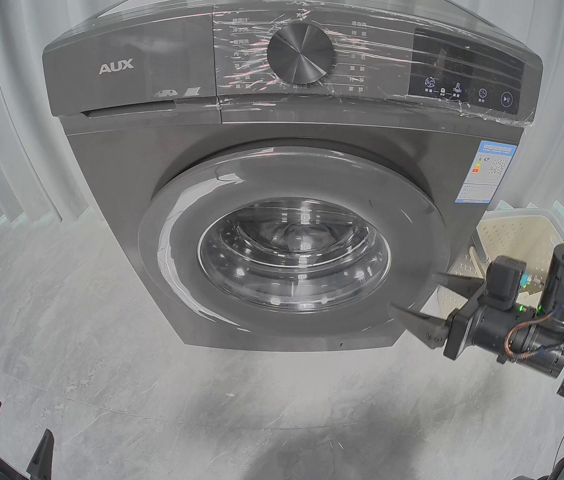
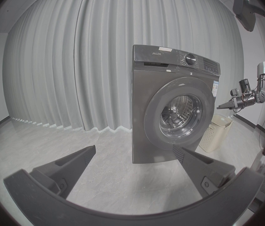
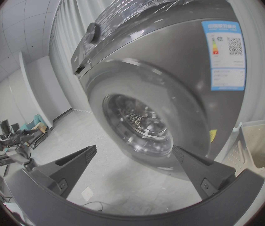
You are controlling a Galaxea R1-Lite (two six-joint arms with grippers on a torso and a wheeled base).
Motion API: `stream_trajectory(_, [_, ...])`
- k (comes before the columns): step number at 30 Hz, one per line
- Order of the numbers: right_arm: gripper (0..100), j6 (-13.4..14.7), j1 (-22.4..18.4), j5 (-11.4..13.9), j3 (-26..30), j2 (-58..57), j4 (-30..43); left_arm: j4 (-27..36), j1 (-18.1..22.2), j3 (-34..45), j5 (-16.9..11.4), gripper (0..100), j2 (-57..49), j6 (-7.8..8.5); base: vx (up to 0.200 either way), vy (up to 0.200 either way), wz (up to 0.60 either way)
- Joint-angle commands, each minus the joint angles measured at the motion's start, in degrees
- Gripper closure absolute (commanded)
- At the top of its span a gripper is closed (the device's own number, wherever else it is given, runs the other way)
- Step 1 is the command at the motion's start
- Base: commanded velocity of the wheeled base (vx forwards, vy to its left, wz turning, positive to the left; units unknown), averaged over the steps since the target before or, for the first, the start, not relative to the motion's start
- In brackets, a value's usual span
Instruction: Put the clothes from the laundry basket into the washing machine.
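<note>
While the right gripper [image 1: 415, 293] hangs with jaws spread and empty, the washing machine [image 1: 162, 68] presents its shut door [image 1: 294, 253] just ahead of their tips, the laundry basket [image 1: 518, 235] stands near their outer side, and the left gripper [image 1: 20, 421], likewise spread, is well apart.

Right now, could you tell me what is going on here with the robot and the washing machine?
The washing machine has its door shut. The right gripper, open and empty, is close to the door's right edge. The left gripper, also open and empty, is well above the floor. The laundry basket stands to the machine's right.
</note>
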Motion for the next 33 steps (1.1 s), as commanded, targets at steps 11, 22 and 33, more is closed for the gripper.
stream_trajectory(11, [0,0.2,6.2,-0.1,4.7,0.5,-6.3,0.1,0.0,0.8,0.0,0,-0.9,0.00,0.200,0.000,0.00])
stream_trajectory(22, [0,-0.3,4.4,-6.1,0.6,6.8,-23.7,0.0,0.0,0.8,0.1,0,-0.9,-0.09,0.018,0.000,0.00])
stream_trajectory(33, [0,-1.1,6.2,-5.8,7.9,5.2,-24.6,0.0,0.0,0.8,0.0,0,-0.9,-0.09,0.000,0.000,0.00])
